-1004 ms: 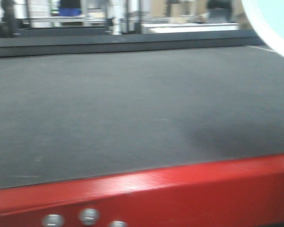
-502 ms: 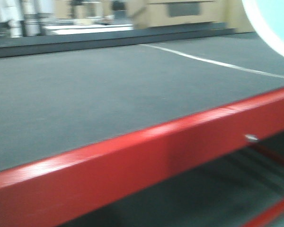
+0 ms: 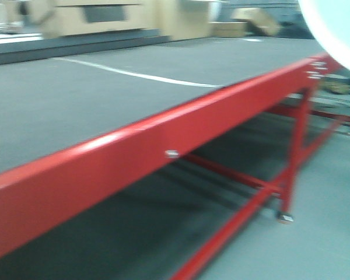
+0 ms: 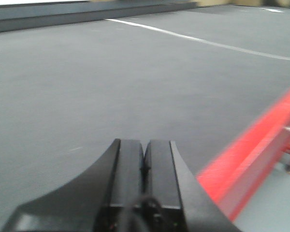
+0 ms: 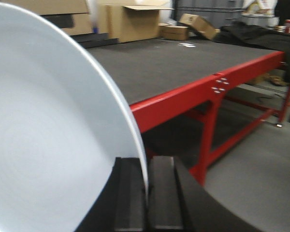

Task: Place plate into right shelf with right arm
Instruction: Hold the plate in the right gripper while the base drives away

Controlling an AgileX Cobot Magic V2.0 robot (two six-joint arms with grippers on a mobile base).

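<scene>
Over the last second our front view has swung to the right. The tabletop (image 3: 93, 99), which filled that view square-on, now runs off diagonally, with its red frame (image 3: 163, 140) cutting across and a far leg (image 3: 297, 151) and the floor (image 3: 332, 204) showing beyond. We read this as our base turning away from the tabletop. The plate (image 5: 48, 135) has kept its place in the top right corner of the front view throughout, so it is travelling with us. The right tool (image 5: 146, 193) is clamped on its rim, one finger on either side, holding it on edge and clear of the tabletop. The left tool (image 4: 145, 154) has its fingers pressed together on nothing, over the tabletop near the red frame. The right shelf is not in any view yet; only cardboard boxes (image 5: 135, 21) show behind. We judge the carry is under way, the turn toward the shelf unfinished, and the placing not yet begun.
</scene>
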